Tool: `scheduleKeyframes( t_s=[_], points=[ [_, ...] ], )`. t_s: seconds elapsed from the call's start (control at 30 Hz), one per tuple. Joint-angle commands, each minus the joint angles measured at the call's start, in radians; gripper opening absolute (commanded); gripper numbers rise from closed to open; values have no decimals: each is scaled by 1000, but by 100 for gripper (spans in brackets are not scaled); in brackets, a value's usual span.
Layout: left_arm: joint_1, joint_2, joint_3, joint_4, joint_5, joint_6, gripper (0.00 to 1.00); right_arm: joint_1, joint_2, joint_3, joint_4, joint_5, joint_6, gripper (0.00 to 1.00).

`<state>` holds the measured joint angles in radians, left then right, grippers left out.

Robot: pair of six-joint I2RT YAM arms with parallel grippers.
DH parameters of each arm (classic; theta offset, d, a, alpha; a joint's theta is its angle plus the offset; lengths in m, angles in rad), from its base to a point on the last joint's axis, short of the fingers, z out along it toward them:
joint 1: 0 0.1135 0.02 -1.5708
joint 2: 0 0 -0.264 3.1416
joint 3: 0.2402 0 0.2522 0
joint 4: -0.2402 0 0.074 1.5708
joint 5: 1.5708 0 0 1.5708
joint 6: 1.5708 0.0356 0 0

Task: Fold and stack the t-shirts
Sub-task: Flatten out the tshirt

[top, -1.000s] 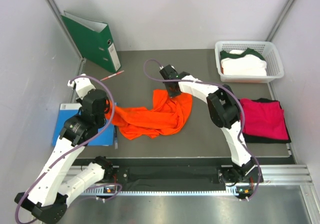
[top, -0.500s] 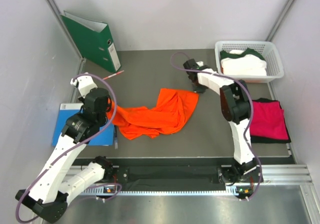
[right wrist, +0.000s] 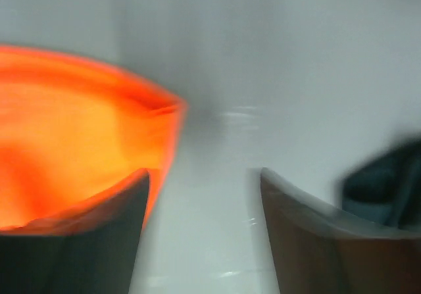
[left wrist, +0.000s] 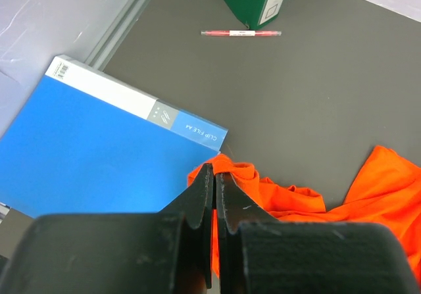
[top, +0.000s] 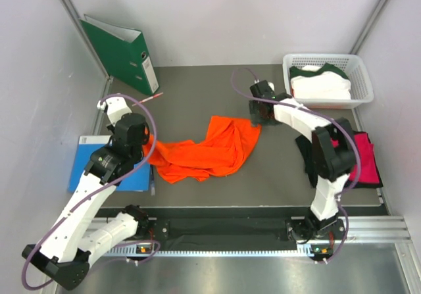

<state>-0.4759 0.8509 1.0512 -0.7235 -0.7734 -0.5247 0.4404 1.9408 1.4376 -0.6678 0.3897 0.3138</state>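
Note:
A bright orange t-shirt (top: 204, 150) lies crumpled across the middle of the table. My left gripper (top: 146, 143) is shut on its left end, seen in the left wrist view as orange cloth (left wrist: 283, 198) pinched between the closed fingertips (left wrist: 214, 172). Just off the shirt's far right corner, my right gripper (top: 256, 115) stands open. In its blurred wrist view the gap between the fingers (right wrist: 204, 175) holds nothing, and orange cloth (right wrist: 66, 143) lies to the left. A magenta t-shirt (top: 365, 156) rests on a black one (top: 362, 184) at the right. A white t-shirt with dark green trim (top: 321, 83) lies in the basket.
A white plastic basket (top: 362, 77) stands at the back right. A green ring binder (top: 122, 54) stands at the back left, with a red pen (top: 148, 99) in front of it. A blue folder (top: 82, 172) lies under my left arm.
My right gripper carried the shirt's corner to the right, then opened and let it go. The left gripper stays shut on the shirt.

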Motion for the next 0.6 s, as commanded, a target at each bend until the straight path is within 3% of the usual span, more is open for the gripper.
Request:
scheduleKeyframes(
  t_s=[0.0, 0.07, 0.37, 0.47, 0.57],
  points=[
    [5, -10, -16, 41, 8, -8, 0, 20, -222, -67, 297, -347, 27, 83],
    [3, -10, -23, 42, 14, -12, 0, 20, -243, -77, 341, -385, 47, 99],
    [3, -12, -43, 52, 29, -24, 0, 14, -19, 1, 493, -762, 243, 99],
    [3, -12, -45, 50, 31, -26, 0, 12, 29, -6, 527, -798, 301, 90],
    [3, -16, -43, 50, 33, -29, 0, 9, 29, -37, 565, -798, 327, 90]
  ],
)
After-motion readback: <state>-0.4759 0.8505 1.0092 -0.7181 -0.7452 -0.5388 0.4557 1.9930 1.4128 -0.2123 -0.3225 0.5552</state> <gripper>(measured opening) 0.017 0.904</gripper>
